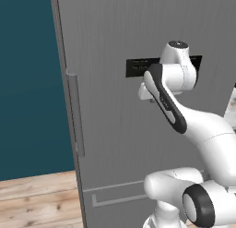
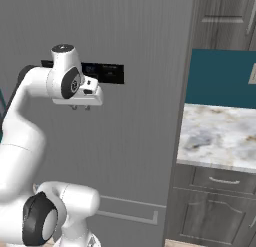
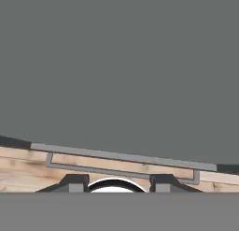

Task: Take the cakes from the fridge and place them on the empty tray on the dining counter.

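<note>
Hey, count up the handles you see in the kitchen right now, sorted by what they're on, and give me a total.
Fridge door bar handle: 1
Fridge bottom drawer handle: 1
Lower cabinet drawer handle: 1
Lower cabinet door handle: 1
Upper cabinet handle: 1
Total: 5

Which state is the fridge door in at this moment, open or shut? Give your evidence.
Shut. The fridge shows one flat, unbroken grey door front with its handle flush alongside; no shelves or inside are visible.
</note>
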### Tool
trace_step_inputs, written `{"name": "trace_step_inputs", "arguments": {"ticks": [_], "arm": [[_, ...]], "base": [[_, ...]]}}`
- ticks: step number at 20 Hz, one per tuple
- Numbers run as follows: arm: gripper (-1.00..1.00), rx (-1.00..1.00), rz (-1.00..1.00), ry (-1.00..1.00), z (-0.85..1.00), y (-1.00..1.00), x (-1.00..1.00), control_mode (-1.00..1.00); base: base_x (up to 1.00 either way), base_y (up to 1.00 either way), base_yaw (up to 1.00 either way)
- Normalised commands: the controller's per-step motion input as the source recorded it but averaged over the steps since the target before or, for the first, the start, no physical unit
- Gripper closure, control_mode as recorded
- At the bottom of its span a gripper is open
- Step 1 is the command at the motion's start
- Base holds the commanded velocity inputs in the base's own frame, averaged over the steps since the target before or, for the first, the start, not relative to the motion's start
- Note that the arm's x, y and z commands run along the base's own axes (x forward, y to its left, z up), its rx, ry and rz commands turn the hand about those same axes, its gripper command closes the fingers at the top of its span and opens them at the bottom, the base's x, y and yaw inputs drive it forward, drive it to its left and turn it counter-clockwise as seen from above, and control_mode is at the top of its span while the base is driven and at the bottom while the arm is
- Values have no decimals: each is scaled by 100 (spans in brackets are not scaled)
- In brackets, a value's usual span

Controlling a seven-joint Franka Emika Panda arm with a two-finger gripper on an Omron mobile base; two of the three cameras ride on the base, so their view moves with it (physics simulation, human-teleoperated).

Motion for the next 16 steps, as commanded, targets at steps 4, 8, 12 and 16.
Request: {"name": "trace_step_inputs", "arguments": {"ticks": [4, 8, 12, 16], "arm": [[-100, 0, 0, -2, 0, 0, -5, -100], [-100, 0, 0, -8, -14, 0, -70, -100], [-100, -1, 0, -18, -30, 0, -98, -100], [-100, -1, -1, -23, -31, 0, -96, -100]], "base": [[0, 0, 0], [0, 0, 0], [0, 0, 0], [0, 0, 0]]}}
